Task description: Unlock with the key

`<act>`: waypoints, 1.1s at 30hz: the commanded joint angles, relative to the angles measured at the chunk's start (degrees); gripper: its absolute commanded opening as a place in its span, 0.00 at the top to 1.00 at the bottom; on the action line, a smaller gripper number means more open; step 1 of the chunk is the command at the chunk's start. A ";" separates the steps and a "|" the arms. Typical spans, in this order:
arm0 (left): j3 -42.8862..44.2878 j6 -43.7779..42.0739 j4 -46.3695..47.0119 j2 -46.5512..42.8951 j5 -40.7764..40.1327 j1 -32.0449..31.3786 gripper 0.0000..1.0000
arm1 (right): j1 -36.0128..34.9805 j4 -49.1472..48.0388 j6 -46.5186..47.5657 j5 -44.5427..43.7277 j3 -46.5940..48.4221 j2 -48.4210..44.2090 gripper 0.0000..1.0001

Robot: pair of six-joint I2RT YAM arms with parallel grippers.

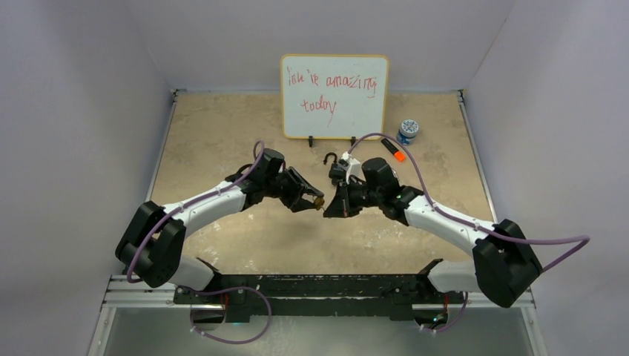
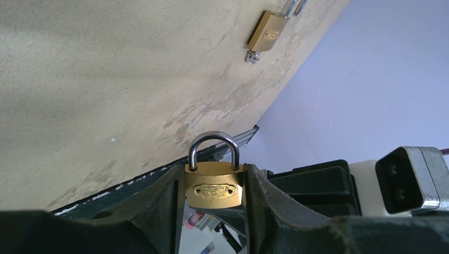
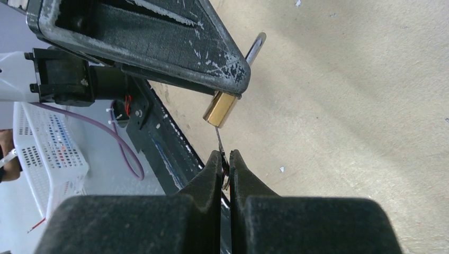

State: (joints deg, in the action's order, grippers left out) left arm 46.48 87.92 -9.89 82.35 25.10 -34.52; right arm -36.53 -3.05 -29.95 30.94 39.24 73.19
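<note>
Above mid-table the left gripper (image 1: 314, 199) clamps the brass padlock (image 2: 214, 191) and the right gripper (image 3: 225, 159) pinches the key (image 3: 218, 142) at its base, where an off-axis twist could bend the blade or loosen either grip.

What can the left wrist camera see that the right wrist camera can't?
Only the left wrist view: the front of the padlock with its shackle closed, plus a second padlock lying farther off on the table. Only the right wrist view: the key pinched in the right gripper, its tip reaching the padlock's underside. Both: the brass padlock held by the left gripper.
</note>
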 commanded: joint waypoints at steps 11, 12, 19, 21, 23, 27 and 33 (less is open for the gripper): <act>-0.81 2.33 1.50 -2.63 -1.28 0.16 0.88 | -0.19 5.00 -4.24 -3.01 8.11 5.18 1.00; -0.78 2.41 1.10 -2.83 -2.18 0.17 0.88 | -0.17 5.75 -5.04 -3.31 8.64 5.55 1.00; 1.35 2.00 -2.99 -3.30 -9.60 0.16 0.88 | -0.14 5.48 -8.08 -3.96 12.35 10.02 1.00; 1.87 1.89 -3.30 -3.04 -10.52 0.16 0.88 | -0.15 4.32 -9.47 -2.37 11.58 10.53 1.00; 2.39 1.24 -3.48 -2.75 -10.90 0.16 0.88 | -0.12 4.97 -9.68 -2.42 12.00 11.10 1.00; 3.43 -0.56 -4.97 -2.47 -11.65 0.03 0.88 | -0.17 6.10 -10.99 -2.77 13.07 12.19 1.00; 4.16 -2.47 -6.72 -2.89 -13.18 -0.17 0.88 | -0.14 6.84 -13.10 -2.38 15.39 13.87 1.00</act>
State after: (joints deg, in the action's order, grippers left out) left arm 47.86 87.64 -15.44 80.88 12.19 -34.20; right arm -36.86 3.97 -40.84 29.52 51.53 86.30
